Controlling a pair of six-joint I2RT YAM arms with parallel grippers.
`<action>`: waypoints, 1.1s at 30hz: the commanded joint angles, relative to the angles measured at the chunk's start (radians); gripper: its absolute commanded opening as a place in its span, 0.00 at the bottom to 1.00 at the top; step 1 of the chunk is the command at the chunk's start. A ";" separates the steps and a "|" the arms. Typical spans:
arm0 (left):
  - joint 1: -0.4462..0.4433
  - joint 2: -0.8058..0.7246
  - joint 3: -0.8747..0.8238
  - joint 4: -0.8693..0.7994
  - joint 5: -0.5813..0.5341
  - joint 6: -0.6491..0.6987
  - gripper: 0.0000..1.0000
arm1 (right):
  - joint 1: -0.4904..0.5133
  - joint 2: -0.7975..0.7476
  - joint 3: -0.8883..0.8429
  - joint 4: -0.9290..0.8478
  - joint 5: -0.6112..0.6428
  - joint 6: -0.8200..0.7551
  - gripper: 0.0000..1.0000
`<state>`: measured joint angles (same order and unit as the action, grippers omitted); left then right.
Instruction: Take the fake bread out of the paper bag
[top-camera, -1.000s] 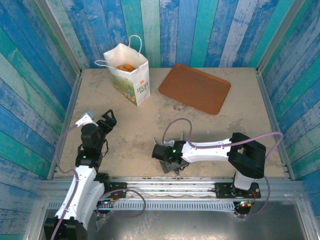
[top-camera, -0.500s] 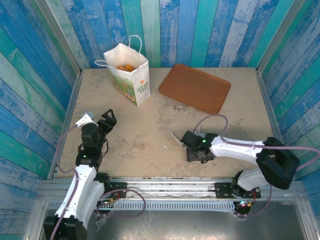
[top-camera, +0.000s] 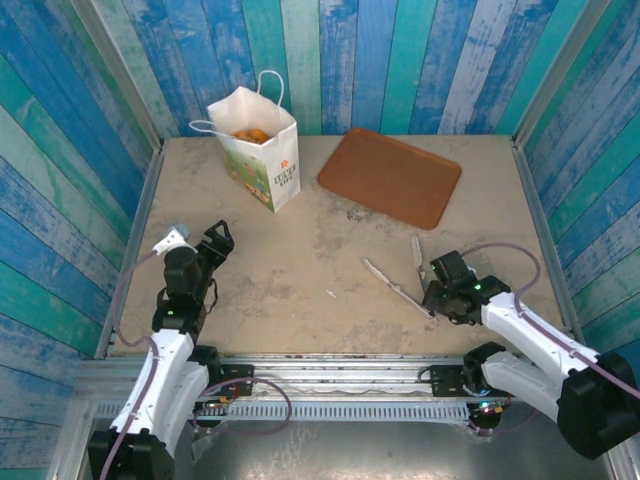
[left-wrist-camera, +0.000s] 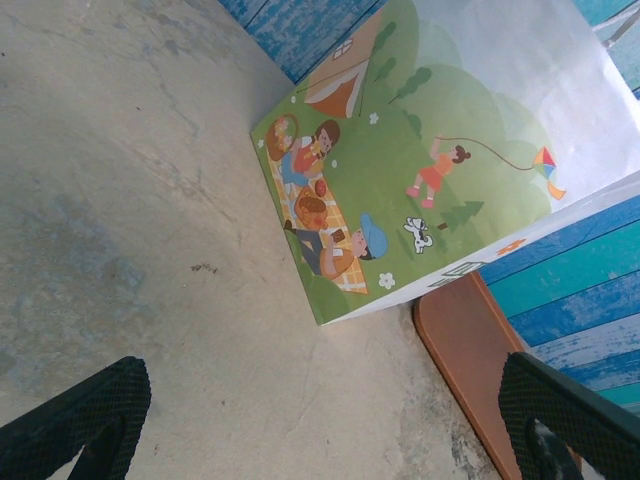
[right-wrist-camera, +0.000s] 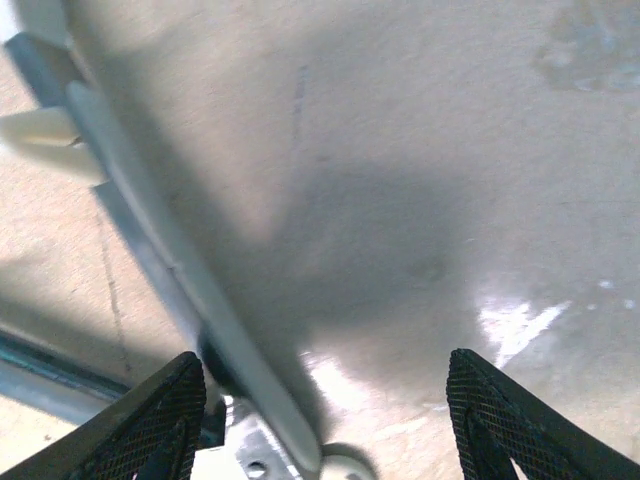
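The white paper bag (top-camera: 262, 152) stands upright at the table's back left, with golden-brown fake bread (top-camera: 249, 134) showing in its open top. In the left wrist view its green picnic print (left-wrist-camera: 400, 170) faces me. My left gripper (top-camera: 217, 240) sits near the left front, well short of the bag, open with nothing between its fingers (left-wrist-camera: 322, 378). My right gripper (top-camera: 437, 291) is at the front right, low over the table and open (right-wrist-camera: 325, 368). Metal tongs (top-camera: 397, 286) lie beside it, one arm (right-wrist-camera: 150, 250) running past its left finger.
A flat brown tray (top-camera: 390, 176) lies at the back centre-right, and its corner (left-wrist-camera: 470, 370) shows past the bag. Blue striped walls close in the back and both sides. A metal rail (top-camera: 340, 358) runs along the front edge.
My right arm has swung from the front centre to the front right, and the tongs have shifted right with it. The left arm and the bag have stayed put.
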<state>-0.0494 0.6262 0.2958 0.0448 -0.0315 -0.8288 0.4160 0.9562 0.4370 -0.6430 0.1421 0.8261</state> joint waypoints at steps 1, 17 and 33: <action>0.001 -0.013 -0.021 0.021 -0.002 -0.010 0.94 | -0.053 -0.021 0.002 -0.027 -0.031 -0.013 0.67; 0.000 -0.026 -0.013 0.002 -0.012 0.008 0.94 | -0.056 0.339 0.200 0.110 -0.159 -0.337 0.52; 0.000 -0.036 0.000 -0.024 -0.049 0.035 0.94 | -0.173 0.340 0.137 0.042 0.005 -0.214 0.23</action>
<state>-0.0494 0.5934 0.2867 0.0269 -0.0586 -0.8185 0.2737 1.3228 0.5991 -0.5579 0.1097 0.5777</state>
